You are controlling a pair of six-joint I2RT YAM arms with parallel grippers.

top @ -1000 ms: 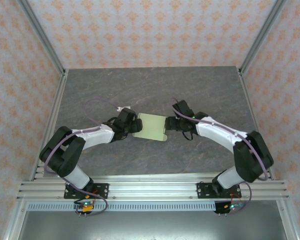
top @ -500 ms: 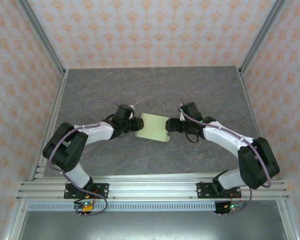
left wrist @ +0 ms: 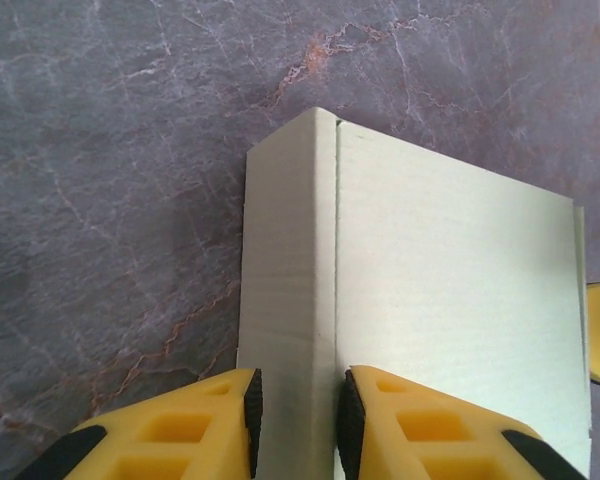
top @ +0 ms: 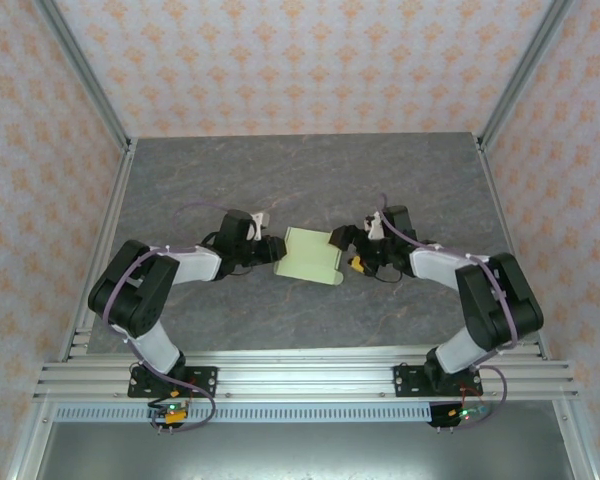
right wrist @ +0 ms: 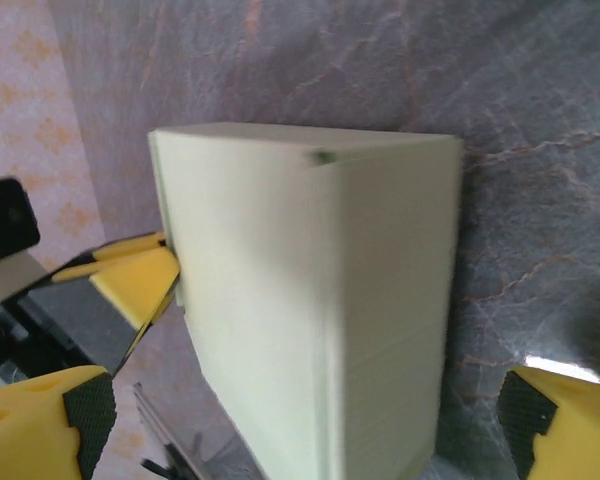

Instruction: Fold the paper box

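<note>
Top view: the box (top: 310, 256) is lying flat near the middle of the table (top: 310, 175). The left gripper (top: 276, 250) is meeting its 9 o'clock edge. The right gripper (top: 347, 252) is standing at its 3 o'clock edge. Both arms are reaching in low.

Left wrist view: the left gripper (left wrist: 296, 405) is sitting at 6 o'clock, its jaws drawn in on the narrow side panel of the box (left wrist: 450, 300). One pad is lying against each long edge of that strip, so it appears to be pinching the box there. The broad face is running off toward 3 o'clock, and a crease is dividing it from the strip.

Right wrist view: the fingers of the right gripper (right wrist: 300, 430) are showing at 7 and 5 o'clock, spread wide. The box (right wrist: 300, 300) is standing between them, touching neither, so this gripper is holding nothing. The picture is somewhat blurred.

Handling, as a judgement: the card is looking thin and light, so the box is likely to slide on the smooth table when pushed unless one gripper is anchoring it. It should bend easily along its creases and may spring back. A hard pinch on the broad face could dent it. The better hold is on an edge panel close to a crease.
</note>
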